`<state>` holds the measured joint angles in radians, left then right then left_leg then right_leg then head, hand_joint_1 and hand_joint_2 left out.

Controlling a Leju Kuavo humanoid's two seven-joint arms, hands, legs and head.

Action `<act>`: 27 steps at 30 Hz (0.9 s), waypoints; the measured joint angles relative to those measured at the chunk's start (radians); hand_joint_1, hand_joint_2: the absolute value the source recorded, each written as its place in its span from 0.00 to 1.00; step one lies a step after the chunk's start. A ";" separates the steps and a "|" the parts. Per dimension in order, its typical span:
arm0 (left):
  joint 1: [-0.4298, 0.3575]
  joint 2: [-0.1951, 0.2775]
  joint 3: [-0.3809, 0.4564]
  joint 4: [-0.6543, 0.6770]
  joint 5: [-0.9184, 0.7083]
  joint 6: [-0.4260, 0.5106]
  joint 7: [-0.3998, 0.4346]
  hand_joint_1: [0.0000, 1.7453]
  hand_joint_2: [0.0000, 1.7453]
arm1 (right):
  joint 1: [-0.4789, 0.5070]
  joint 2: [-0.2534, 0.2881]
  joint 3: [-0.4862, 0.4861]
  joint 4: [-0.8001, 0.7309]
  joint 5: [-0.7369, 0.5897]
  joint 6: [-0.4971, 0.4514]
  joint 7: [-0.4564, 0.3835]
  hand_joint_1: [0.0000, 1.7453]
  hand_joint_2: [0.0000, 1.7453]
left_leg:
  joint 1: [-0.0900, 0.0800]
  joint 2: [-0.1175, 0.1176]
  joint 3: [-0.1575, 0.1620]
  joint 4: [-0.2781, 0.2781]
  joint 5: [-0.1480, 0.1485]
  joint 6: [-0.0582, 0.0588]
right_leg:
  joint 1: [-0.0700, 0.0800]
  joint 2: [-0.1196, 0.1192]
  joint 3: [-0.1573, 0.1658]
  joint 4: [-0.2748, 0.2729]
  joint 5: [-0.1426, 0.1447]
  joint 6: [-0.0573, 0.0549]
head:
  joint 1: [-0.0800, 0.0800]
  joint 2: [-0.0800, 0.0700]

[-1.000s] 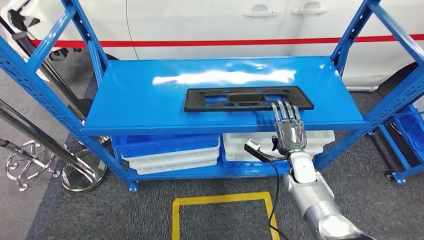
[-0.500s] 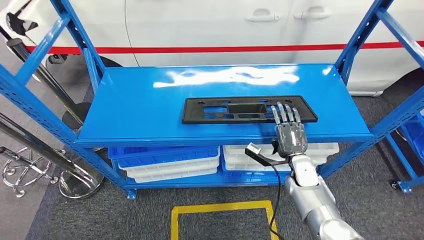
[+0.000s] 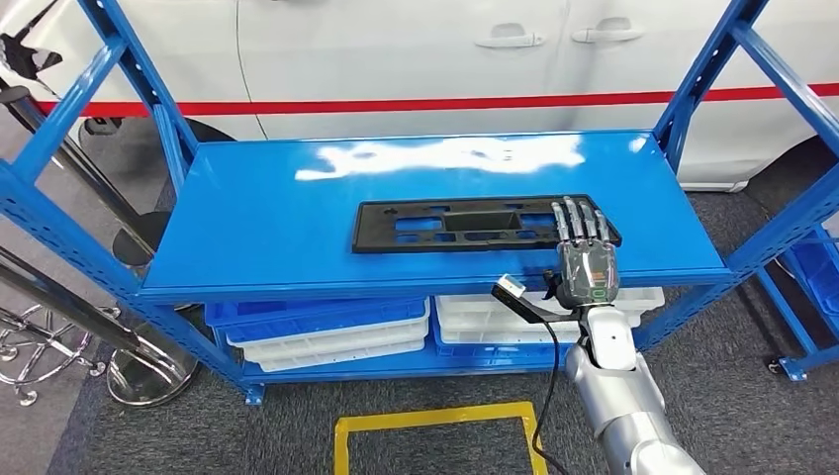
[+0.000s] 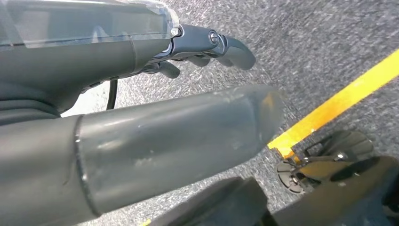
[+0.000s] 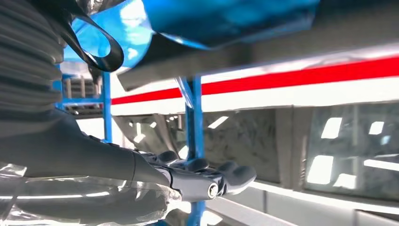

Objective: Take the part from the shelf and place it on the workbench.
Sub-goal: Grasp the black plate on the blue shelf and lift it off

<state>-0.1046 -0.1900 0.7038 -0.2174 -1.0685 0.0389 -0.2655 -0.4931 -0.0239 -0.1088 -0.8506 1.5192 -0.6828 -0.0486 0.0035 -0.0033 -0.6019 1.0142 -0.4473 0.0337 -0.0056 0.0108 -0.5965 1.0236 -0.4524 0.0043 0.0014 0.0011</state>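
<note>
One flat black plastic part point(image 3: 483, 225) lies on the blue metal shelf point(image 3: 277, 228). The right hand point(image 3: 586, 265) rests outstretched fingers point(image 3: 582, 222) over its end, gripping nothing; hook the near edge before lifting.

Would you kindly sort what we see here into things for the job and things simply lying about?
For the job:
black plastic part
blue shelf
right hand, fingers over the part's end

Lying about:
blue bins
white bins
white car
yellow floor marking
</note>
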 joint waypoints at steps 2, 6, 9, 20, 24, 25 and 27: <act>0.001 0.000 0.000 0.000 0.000 0.000 0.000 0.00 0.00 | -0.005 0.000 -0.007 -0.004 0.000 0.000 0.000 0.00 1.00 | 0.006 0.001 0.010 -0.012 0.014 0.011 | 0.000 -0.002 -0.007 0.025 -0.021 0.011 | 0.000 0.000; 0.000 -0.001 0.000 0.000 0.000 -0.001 -0.003 0.00 0.00 | -0.006 0.003 -0.019 -0.005 0.001 0.000 -0.002 0.00 1.00 | 0.006 0.001 0.014 -0.017 0.016 0.020 | -0.006 -0.005 -0.116 0.250 -0.130 0.025 | 0.000 0.000; 0.003 -0.001 0.000 0.000 0.000 -0.001 -0.008 0.00 0.00 | -0.003 0.003 -0.027 -0.007 0.001 0.000 -0.005 0.00 1.00 | 0.007 -0.003 0.018 -0.012 0.008 0.015 | -0.011 -0.006 -0.099 0.198 -0.066 0.028 | 0.000 0.000; 0.001 -0.002 0.000 0.000 -0.005 0.006 -0.015 0.00 0.00 | 0.001 0.018 -0.072 -0.046 0.002 0.000 -0.039 0.00 1.00 | 0.006 -0.002 -0.071 0.199 -0.117 -0.034 | -0.011 -0.010 -0.002 -0.003 0.004 -0.022 | 0.000 0.000; 0.003 -0.002 0.000 0.000 -0.007 0.011 -0.015 0.00 0.00 | 0.006 0.027 -0.077 -0.050 0.000 0.000 -0.055 0.00 1.00 | 0.007 -0.002 -0.092 0.221 -0.080 -0.031 | -0.007 -0.009 0.003 0.001 -0.003 -0.024 | 0.000 0.000; 0.003 -0.002 0.000 0.000 -0.007 0.011 -0.015 0.00 0.00 | 0.006 0.029 -0.078 -0.053 0.000 0.000 -0.061 0.00 1.00 | 0.007 -0.002 -0.059 0.147 -0.043 -0.026 | -0.006 -0.008 0.007 0.001 -0.006 -0.022 | 0.000 0.000; 0.000 -0.002 0.000 0.000 -0.008 0.012 -0.017 0.00 0.00 | 0.006 0.035 -0.080 -0.060 -0.001 0.000 -0.075 0.00 1.00 | 0.002 -0.002 -0.004 0.034 -0.003 -0.016 | -0.003 -0.008 0.011 0.002 -0.010 -0.015 | 0.000 0.000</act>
<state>-0.1044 -0.1921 0.7042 -0.2174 -1.0765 0.0508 -0.2827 -0.4875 0.0109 -0.1887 -0.9109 1.5183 -0.6828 -0.1232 0.0059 -0.0056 -0.6060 1.0481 -0.4505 0.0173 -0.0086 0.0031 -0.5860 1.0258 -0.4625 -0.0106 0.0014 0.0011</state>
